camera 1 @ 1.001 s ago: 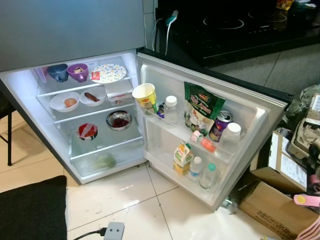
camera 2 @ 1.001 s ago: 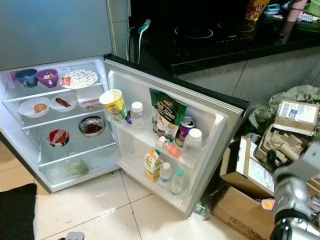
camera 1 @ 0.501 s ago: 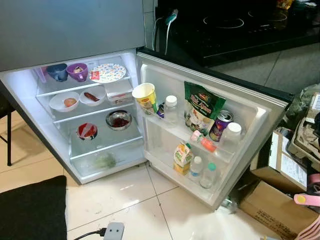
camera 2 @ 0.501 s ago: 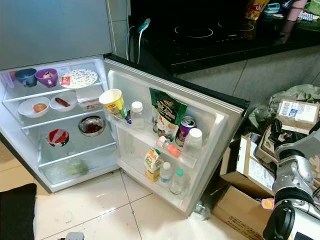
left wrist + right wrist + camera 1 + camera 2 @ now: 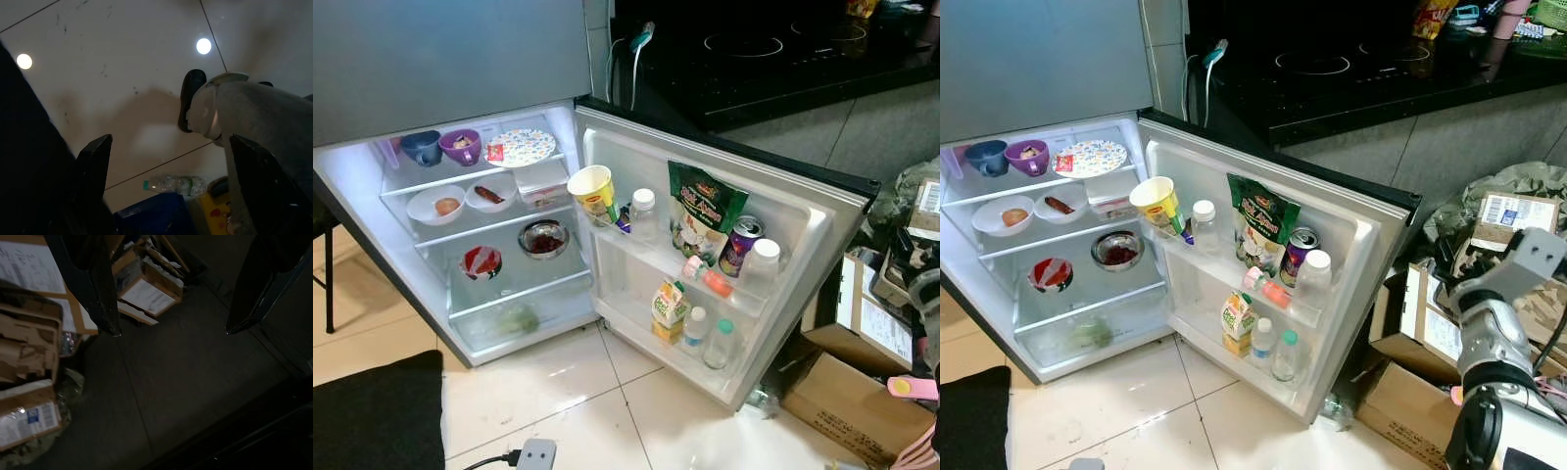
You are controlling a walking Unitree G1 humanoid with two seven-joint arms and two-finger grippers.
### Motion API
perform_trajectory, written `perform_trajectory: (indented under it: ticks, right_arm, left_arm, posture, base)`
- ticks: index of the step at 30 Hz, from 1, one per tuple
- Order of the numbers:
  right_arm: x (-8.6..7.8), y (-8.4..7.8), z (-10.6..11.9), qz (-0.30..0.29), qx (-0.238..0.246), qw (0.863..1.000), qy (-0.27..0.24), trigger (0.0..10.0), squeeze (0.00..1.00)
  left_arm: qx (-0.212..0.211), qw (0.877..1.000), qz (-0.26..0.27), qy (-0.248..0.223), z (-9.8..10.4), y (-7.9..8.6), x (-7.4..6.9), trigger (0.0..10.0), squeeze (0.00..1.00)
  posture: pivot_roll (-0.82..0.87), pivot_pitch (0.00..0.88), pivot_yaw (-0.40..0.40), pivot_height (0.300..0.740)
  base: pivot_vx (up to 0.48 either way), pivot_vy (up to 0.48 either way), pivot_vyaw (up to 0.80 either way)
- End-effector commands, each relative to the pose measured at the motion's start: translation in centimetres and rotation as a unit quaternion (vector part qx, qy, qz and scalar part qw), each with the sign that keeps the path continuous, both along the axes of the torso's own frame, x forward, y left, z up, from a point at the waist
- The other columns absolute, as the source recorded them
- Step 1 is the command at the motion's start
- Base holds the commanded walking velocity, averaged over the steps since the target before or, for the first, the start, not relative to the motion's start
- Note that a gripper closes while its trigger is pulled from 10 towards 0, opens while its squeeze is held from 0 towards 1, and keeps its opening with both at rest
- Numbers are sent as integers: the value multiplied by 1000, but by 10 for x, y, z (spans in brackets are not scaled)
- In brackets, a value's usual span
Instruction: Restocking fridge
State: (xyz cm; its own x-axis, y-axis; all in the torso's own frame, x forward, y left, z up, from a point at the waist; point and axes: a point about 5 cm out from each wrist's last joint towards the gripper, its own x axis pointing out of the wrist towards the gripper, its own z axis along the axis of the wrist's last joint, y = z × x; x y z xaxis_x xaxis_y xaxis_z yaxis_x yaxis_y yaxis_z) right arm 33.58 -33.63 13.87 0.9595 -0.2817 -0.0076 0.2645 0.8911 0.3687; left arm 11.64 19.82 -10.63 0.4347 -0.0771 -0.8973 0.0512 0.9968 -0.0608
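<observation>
1. Fridge stands open; door shelf holds green snack bag, soda can.
2. Right claw spread, empty, over cardboard boxes.
3. Left claw spread above floor tiles.

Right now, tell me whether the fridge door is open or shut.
Open. The fridge door is swung wide, so its inner racks face the camera with a green bag, a can and bottles standing in them, and the lit shelves show.
</observation>
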Motion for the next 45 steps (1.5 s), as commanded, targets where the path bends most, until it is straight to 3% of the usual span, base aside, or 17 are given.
perform_trajectory:
  ticks: [1,12,14,20,21,24,25,30,31,33,35,37,39,42,43,45]
  right_arm:
    - [2,2,0,8,-5,1000,11,10000,0]
    - [5,2,6,16,-33,999,25,10000,0]
    - [5,2,6,16,-33,999,25,10000,0]
    - [8,-4,19,10,-60,998,24,10000,0]
    - [8,-5,21,10,-61,998,22,8471,0]
    - [8,-5,22,11,-61,998,21,8471,0]
    - [9,-5,24,13,-60,998,16,0,0]
    - [11,-2,27,26,-59,998,7,0,0]
    - [16,7,30,70,-63,996,-9,0,0]
    - [24,29,36,177,-74,981,-37,0,0]
    - [26,35,37,209,-77,974,-44,0,0]
    - [27,49,41,287,-85,952,-63,0,0]
    - [27,49,41,287,-85,952,-63,0,0]
    - [28,64,45,378,-92,918,-81,0,0]
    - [28,64,45,378,-92,918,-81,0,0]
    - [25,74,44,440,-97,889,-87,0,0]
  left_arm:
    - [12,1000,-6,16,-1,10,-11,10000,0]
    - [32,999,-9,15,2,45,-38,10000,0]
    - [32,999,-9,15,2,45,-38,10000,0]
    - [44,999,-22,-10,11,66,-39,10000,0]
    - [44,999,-25,-14,12,67,-37,10000,0]
    - [44,999,-27,-16,13,68,-36,10000,0]
    - [44,998,-29,-20,14,69,-34,10000,0]
    - [43,998,-36,-26,15,68,-30,10000,0]
    - [39,998,-42,-35,15,65,-24,10000,0]
    - [32,997,-51,-46,16,59,-16,10000,0]
    - [30,997,-52,-48,16,58,-14,10000,0]
    - [27,997,-55,-42,14,55,-17,10000,0]
    - [27,997,-55,-42,14,55,-17,10000,0]
    - [25,998,-56,-32,12,52,-22,10000,0]
    - [25,998,-56,-32,12,52,-22,10000,0]
    - [24,998,-55,-27,11,51,-24,10000,0]
  posture:
    - [36,0,-7,740]
    - [83,0,30,740]
    - [83,0,30,740]
    - [100,35,47,740]
    - [102,44,50,740]
    - [103,46,51,740]
    - [105,53,53,740]
    - [103,61,59,740]
    - [102,62,58,740]
    - [95,54,58,740]
    - [93,53,57,740]
    - [86,45,57,740]
    - [86,45,57,740]
    - [78,27,53,740]
    - [78,27,53,740]
    - [73,15,50,740]
  base:
    - [0,0,0]
    - [0,0,0]
    - [0,0,0]
    - [0,0,0]
    - [0,0,0]
    - [0,0,0]
    - [0,0,0]
    - [0,0,0]
    - [0,0,0]
    - [0,0,0]
    - [0,0,0]
    - [0,0,0]
    - [0,0,0]
    - [0,0,0]
    - [0,0,0]
    - [0,0,0]
